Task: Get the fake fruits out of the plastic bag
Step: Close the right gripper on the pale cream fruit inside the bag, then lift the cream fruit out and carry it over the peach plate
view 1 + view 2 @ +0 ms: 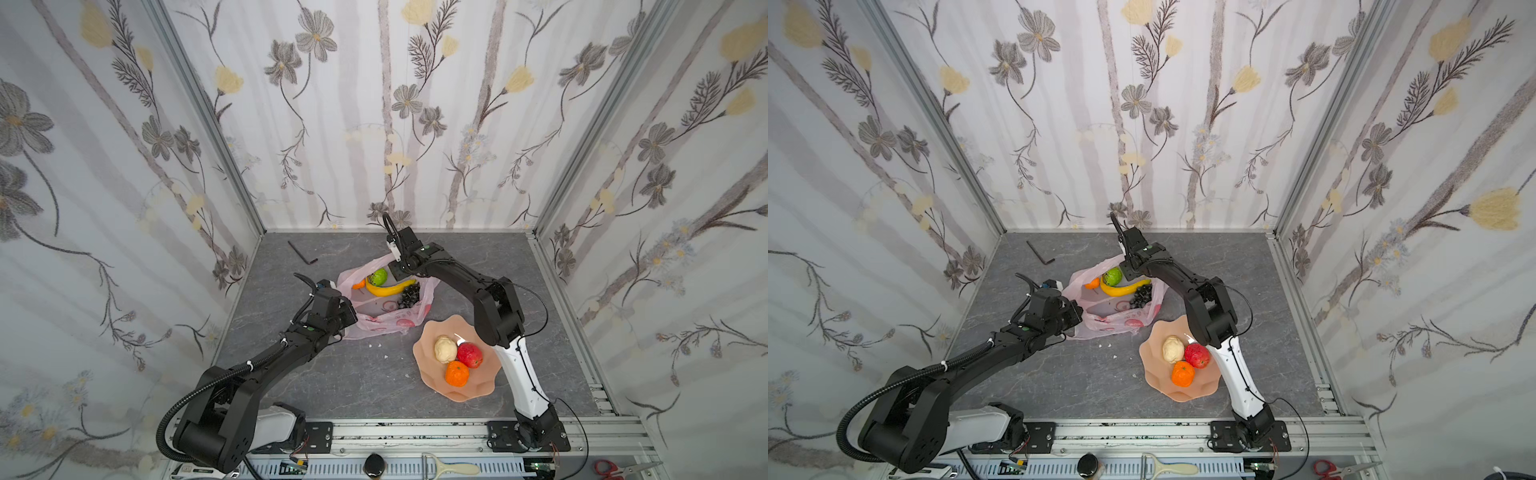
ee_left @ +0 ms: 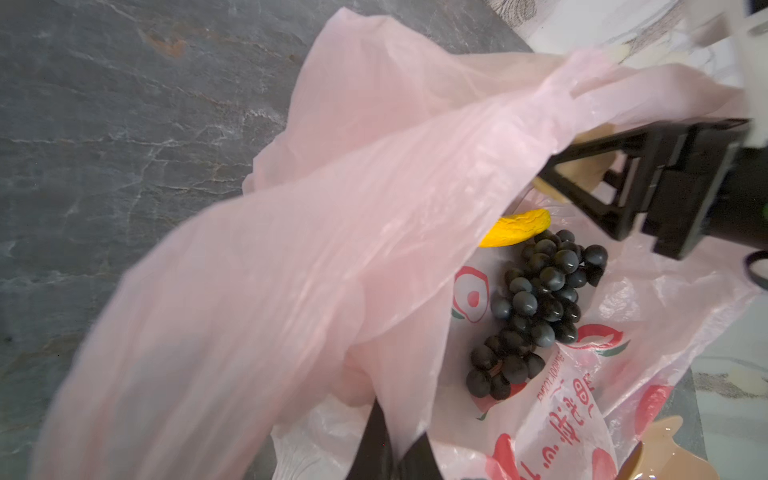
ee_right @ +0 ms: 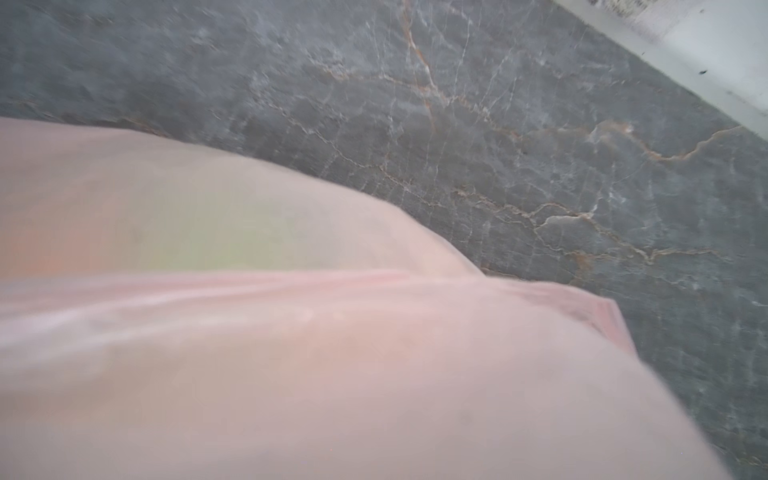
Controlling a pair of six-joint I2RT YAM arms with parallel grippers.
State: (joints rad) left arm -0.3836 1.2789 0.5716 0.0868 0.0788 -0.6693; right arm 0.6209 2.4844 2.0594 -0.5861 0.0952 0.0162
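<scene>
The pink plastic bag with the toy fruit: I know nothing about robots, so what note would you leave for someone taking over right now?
Left end effector: shut, pinching the edge of the thin pink printed plastic bag.
Right end effector: inside the bag, jaws either side of a beige lumpy toy ball; grip not confirmed.
Done: another beige ball, a red ball and an orange ball lie in the peach scalloped dish.
Left in the bag: yellow toy banana, dark purple grape bunch, green ball, second orange ball, plus the beige one being reached for.
</scene>
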